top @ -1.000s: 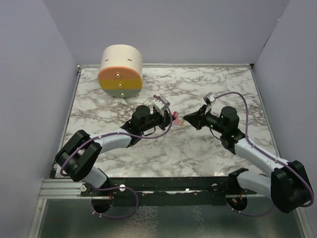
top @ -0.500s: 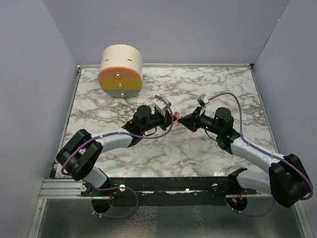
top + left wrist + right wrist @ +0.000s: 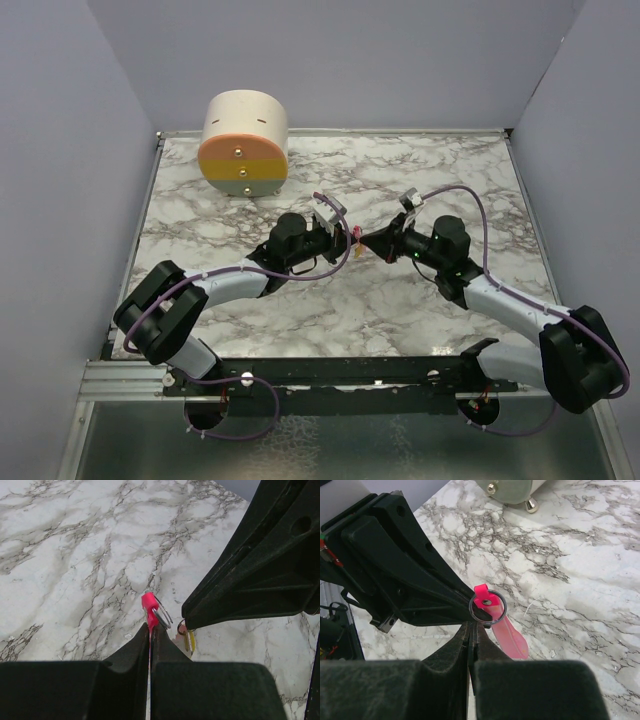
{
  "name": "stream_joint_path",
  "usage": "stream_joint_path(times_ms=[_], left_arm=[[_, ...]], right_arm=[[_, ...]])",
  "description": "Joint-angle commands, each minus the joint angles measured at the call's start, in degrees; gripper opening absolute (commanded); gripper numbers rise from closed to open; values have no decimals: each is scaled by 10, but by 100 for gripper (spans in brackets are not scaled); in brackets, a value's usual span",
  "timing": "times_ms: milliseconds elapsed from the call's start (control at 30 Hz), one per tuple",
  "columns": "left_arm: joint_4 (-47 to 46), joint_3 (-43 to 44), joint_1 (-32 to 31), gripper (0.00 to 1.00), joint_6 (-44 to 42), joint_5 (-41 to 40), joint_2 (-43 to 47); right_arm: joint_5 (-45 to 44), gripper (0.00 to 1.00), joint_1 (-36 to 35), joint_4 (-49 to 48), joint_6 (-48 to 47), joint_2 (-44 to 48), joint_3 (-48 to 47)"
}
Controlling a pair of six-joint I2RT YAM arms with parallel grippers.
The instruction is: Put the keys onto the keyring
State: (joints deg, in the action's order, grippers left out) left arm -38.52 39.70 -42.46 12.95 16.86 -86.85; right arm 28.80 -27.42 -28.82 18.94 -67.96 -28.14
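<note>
Both arms reach inward from sharply folded elbows, forearms low over the counter (image 3: 380,300). The left tool (image 3: 350,238) and right tool (image 3: 370,241) meet nearly tip to tip at mid-counter. The left tool's fingers (image 3: 130,665) are pressed together on the keyring (image 3: 148,605). The right tool's fingers are likewise closed, seemingly pinching the keys (image 3: 189,641).

In the left wrist view, the left hand (image 3: 150,628) hides most of the keyring (image 3: 149,605), only its pink tip and ring showing, while the right hand (image 3: 185,621) covers the upper end of the keys (image 3: 189,641). From above, both pieces are too small to tell whether they are joined. The top edge of the right wrist view cuts off the cream cylinder (image 3: 512,489).
</note>
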Motion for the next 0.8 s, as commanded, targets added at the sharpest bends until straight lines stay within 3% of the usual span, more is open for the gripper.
stream_joint_path(times_ms=[0, 767], left_arm=[[-20, 10, -3, 0, -5, -3, 2], [-19, 10, -6, 0, -14, 7, 4]], right_arm=[[-20, 1, -3, -27, 6, -7, -20], [-34, 1, -3, -14, 0, -13, -30]])
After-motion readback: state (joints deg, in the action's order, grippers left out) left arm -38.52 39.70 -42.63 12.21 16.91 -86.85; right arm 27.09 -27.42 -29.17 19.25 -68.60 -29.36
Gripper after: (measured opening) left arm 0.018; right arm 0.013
